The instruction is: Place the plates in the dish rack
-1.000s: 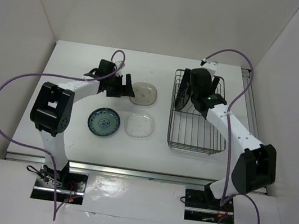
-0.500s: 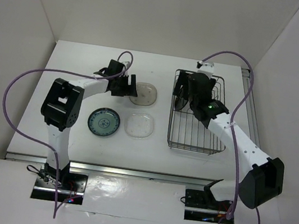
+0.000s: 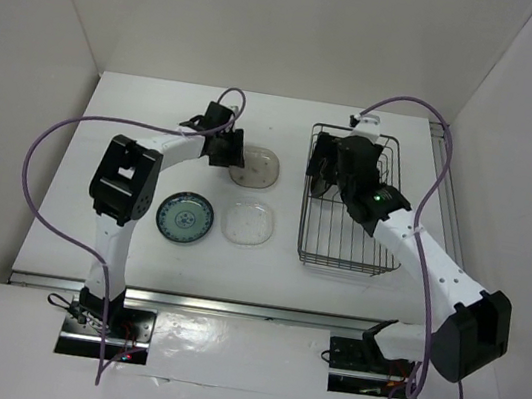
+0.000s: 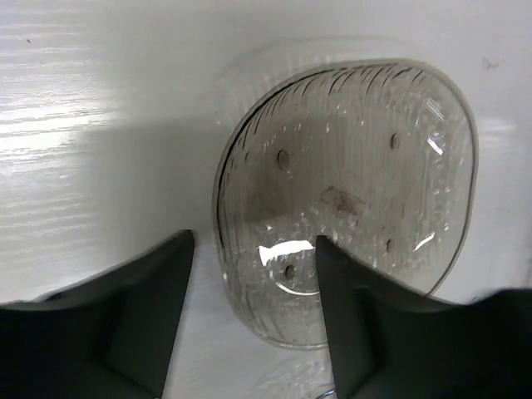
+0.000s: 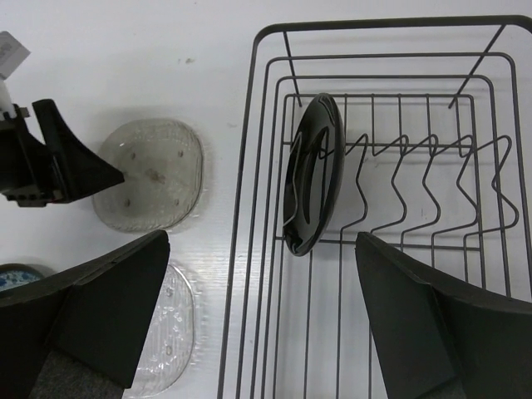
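Tabletop (image 3: 135, 128) white and glossy, boxed by plain white walls (image 3: 274, 19).

Top view: purple cables (image 3: 35, 173) loop off both arms. At right, dish rack (image 3: 349, 248). Left of it, teal plate (image 3: 185, 217) and clear plate (image 3: 248, 224) side by side, beige plate (image 3: 263, 169) behind them. Left gripper (image 3: 227, 149) at beige plate's left edge.

Left wrist: jaws apart, plate rim between fingers (image 4: 141, 307), not clamped.

Right wrist: right gripper (image 5: 262, 241) spread wide, empty, above dish rack. Black plate (image 5: 314, 174) upright among dividers.

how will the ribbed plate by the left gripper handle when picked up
The ribbed plate looks glossy and rigid, so probably slippery and breakable. It lies flat on the table, low-rimmed, so the left gripper may slide it before catching its edge.
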Robot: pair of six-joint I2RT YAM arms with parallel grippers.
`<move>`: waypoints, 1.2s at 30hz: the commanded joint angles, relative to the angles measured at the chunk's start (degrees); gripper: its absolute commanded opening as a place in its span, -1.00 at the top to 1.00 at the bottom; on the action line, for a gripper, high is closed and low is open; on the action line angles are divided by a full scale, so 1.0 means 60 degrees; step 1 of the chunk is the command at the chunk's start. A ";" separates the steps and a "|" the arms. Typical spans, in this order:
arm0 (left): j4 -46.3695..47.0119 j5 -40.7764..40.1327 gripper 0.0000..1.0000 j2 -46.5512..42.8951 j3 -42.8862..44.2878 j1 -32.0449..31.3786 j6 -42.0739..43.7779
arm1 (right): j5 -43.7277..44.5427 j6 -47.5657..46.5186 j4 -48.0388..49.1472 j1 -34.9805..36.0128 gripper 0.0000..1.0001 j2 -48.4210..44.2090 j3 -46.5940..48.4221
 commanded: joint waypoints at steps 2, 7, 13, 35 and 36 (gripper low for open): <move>-0.0402 -0.0581 0.17 0.0326 0.0365 -0.0207 -0.0093 | -0.0335 0.0036 0.0490 0.0102 -1.00 -0.0496 -0.0055; -0.0592 -0.0380 1.00 0.0413 0.0613 -0.0295 -0.0196 | -0.0614 0.0036 0.0593 0.0102 -1.00 -0.0701 -0.0055; -0.0944 -0.0407 1.00 -0.1396 0.0601 0.0187 -0.0253 | -0.2497 -0.0242 0.1324 -0.0089 -1.00 -0.0701 -0.0377; 0.1488 0.3957 1.00 -0.6559 -0.2198 0.1712 -0.0195 | -0.9684 0.1076 0.7683 -0.1539 -1.00 -0.0204 -0.1725; 0.1633 0.4074 1.00 -0.6559 -0.2299 0.1712 -0.0196 | -0.9595 0.1178 0.7683 -0.1539 -1.00 -0.0029 -0.1638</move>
